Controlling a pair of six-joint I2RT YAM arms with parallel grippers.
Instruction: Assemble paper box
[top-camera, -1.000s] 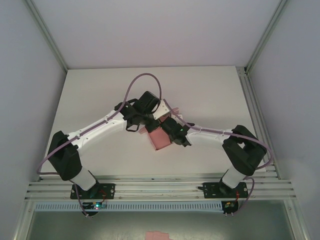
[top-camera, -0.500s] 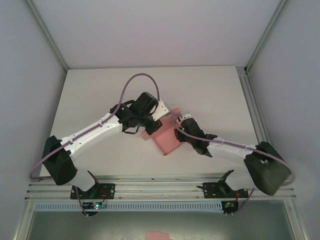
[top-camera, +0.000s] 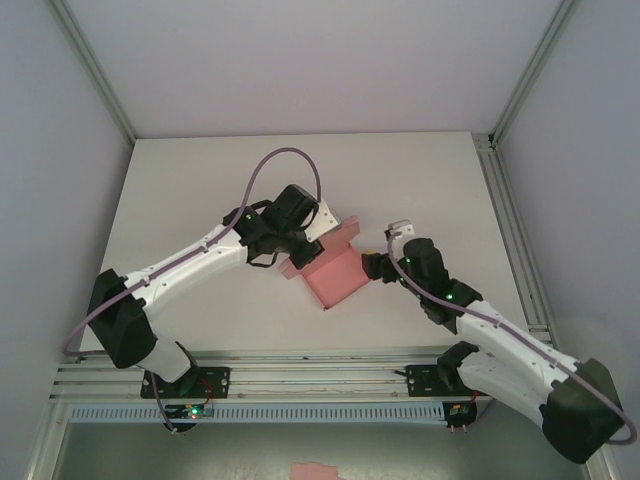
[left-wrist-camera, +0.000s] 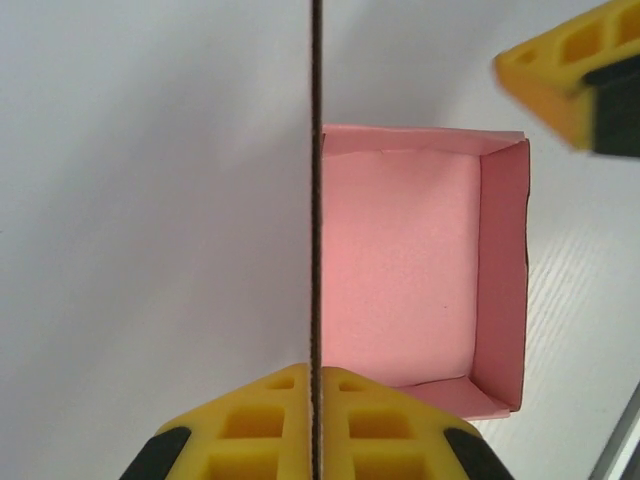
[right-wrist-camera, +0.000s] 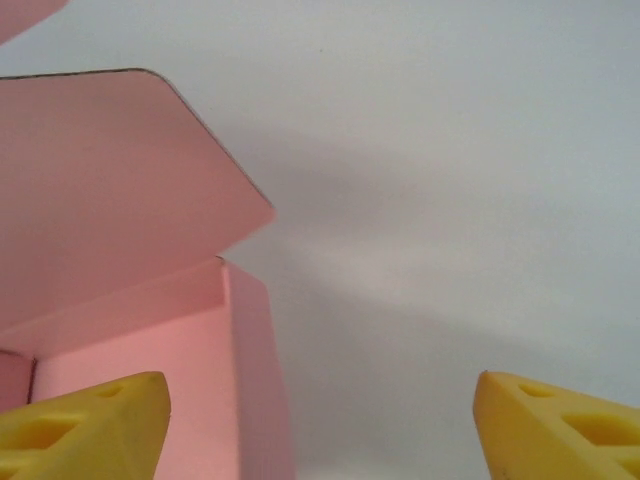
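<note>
The tally

One bench (top-camera: 200, 180), carrying one pink paper box (top-camera: 335, 278). One small pink scrap (top-camera: 318, 470) lies apart, past the near rail (top-camera: 320, 372). Two robot arms stand over the bench: one left arm (top-camera: 190, 262) and one right arm (top-camera: 500, 335)

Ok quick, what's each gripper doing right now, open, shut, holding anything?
Left gripper: shut on a wall of the box.
Right gripper: open, holding nothing, beside the box.
</note>
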